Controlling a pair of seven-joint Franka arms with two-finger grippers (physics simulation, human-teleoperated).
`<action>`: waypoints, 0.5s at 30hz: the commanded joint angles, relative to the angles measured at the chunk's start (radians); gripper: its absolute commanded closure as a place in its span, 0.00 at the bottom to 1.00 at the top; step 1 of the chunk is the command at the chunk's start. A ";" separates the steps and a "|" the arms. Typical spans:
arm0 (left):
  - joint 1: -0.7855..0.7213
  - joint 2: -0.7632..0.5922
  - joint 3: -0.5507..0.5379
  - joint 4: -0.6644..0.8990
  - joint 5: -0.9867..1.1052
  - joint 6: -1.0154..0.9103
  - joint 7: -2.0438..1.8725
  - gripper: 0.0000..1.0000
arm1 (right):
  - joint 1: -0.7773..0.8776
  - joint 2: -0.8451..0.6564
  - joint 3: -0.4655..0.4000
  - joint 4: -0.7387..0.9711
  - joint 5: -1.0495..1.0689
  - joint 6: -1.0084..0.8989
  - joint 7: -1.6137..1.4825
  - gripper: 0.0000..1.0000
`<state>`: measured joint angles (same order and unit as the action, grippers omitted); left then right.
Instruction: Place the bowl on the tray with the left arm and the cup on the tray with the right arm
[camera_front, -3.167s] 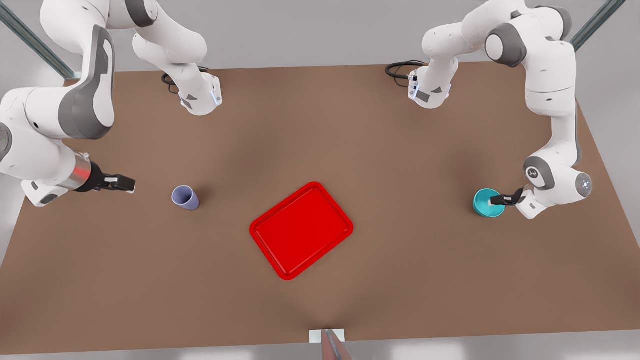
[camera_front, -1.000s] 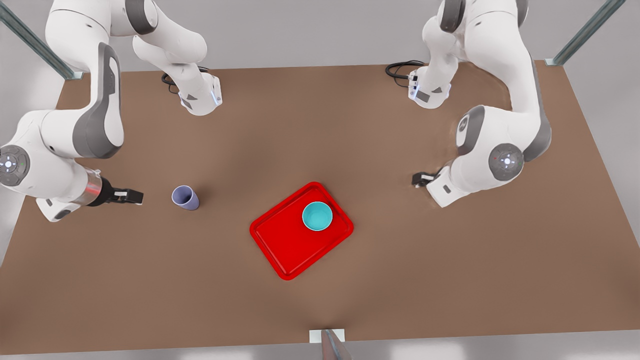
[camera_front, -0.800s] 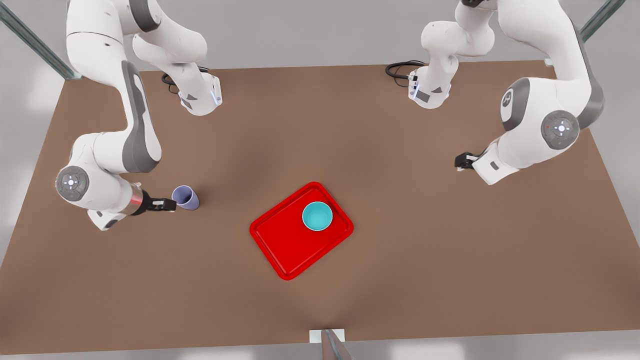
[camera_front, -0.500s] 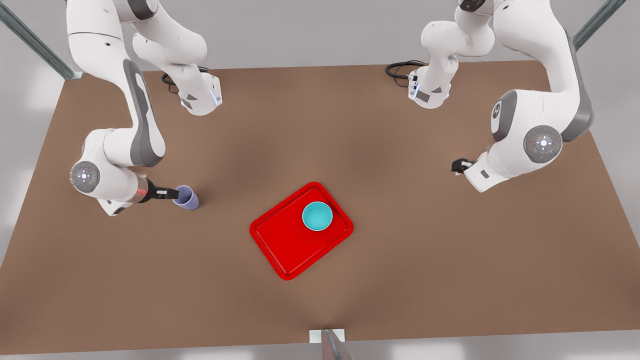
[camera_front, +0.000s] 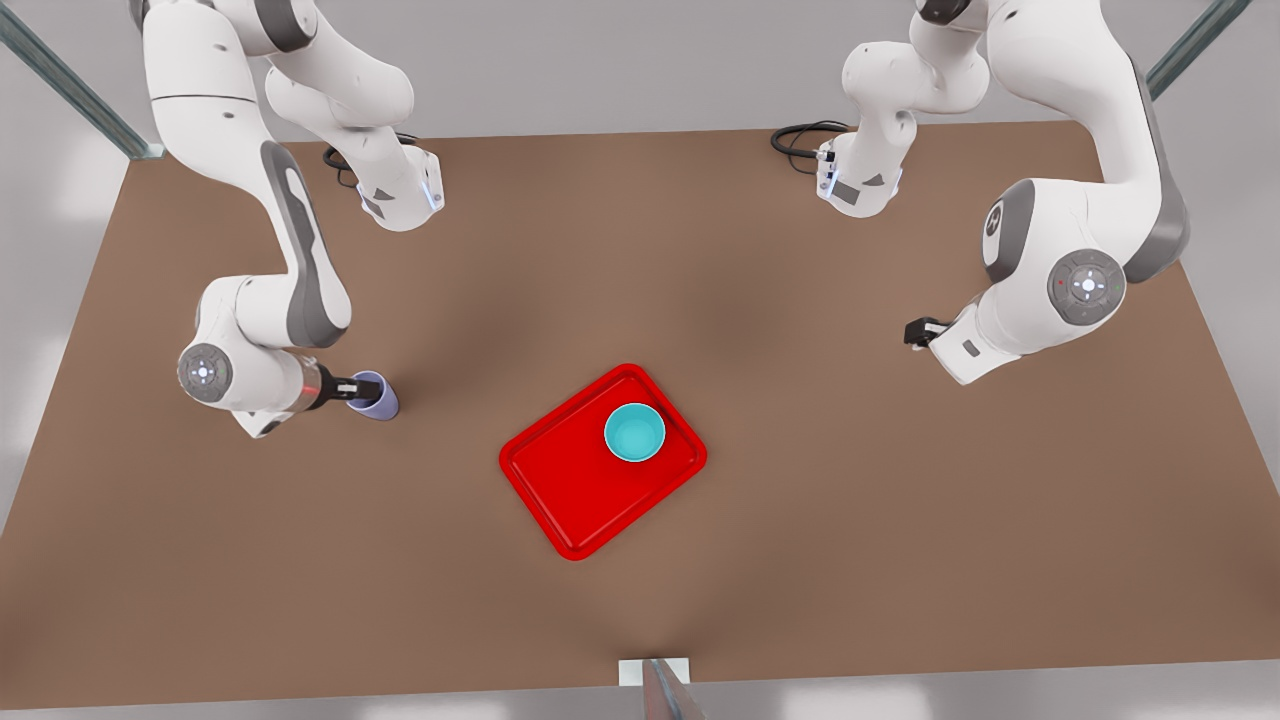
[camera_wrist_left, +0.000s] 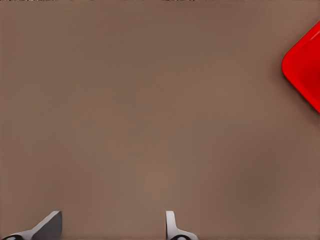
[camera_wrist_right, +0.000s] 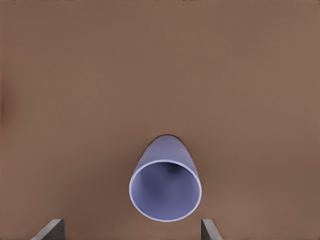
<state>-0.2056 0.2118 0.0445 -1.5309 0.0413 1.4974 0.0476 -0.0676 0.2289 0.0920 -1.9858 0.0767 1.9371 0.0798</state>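
Cup (camera_front: 373, 394) placement is the unfinished half of the task: the lavender tumbler is seen standing upright on the table (camera_front: 900, 520), well apart from the tray (camera_front: 580, 500), off toward the front view's left of it. The bowl (camera_front: 635, 433) is already seated on the tray, in the half farther from the cup. The right gripper (camera_front: 350, 386) is positioned right at the cup's rim on the side away from the tray; in the right wrist view its fingertips (camera_wrist_right: 50, 229) are seen spread wide, either side of the cup (camera_wrist_right: 165, 184), with nothing clamped. The left gripper (camera_front: 916, 331) is held well away on the tray's opposite side, waiting, its fingers (camera_wrist_left: 49, 226) also parted and empty above bare table, with a tray corner (camera_wrist_left: 305, 67) just visible.

Several risks are judged from here. The light, tapered cup could be tipped or pushed away if the fingers are advanced before being centred. If it is gripped too high on the rim, it could be squeezed out and dropped. During the carry, the bowl could be struck unless the cup is set on the tray's open near half.
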 joint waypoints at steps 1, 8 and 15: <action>0.000 -0.002 0.000 0.000 0.002 0.000 -0.002 0.00 | 0.002 0.001 0.000 -0.001 0.000 0.000 0.000 0.00; 0.000 0.001 0.000 0.000 0.003 0.000 -0.005 0.00 | 0.002 0.027 0.000 -0.004 0.000 0.016 0.000 0.00; 0.000 0.003 0.000 -0.003 0.003 -0.002 -0.005 0.00 | -0.037 0.023 -0.003 -0.028 -0.008 0.016 -0.049 0.00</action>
<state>-0.2056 0.2162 0.0445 -1.5340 0.0444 1.4948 0.0430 -0.1033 0.2539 0.0889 -2.0169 0.0690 1.9527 0.0307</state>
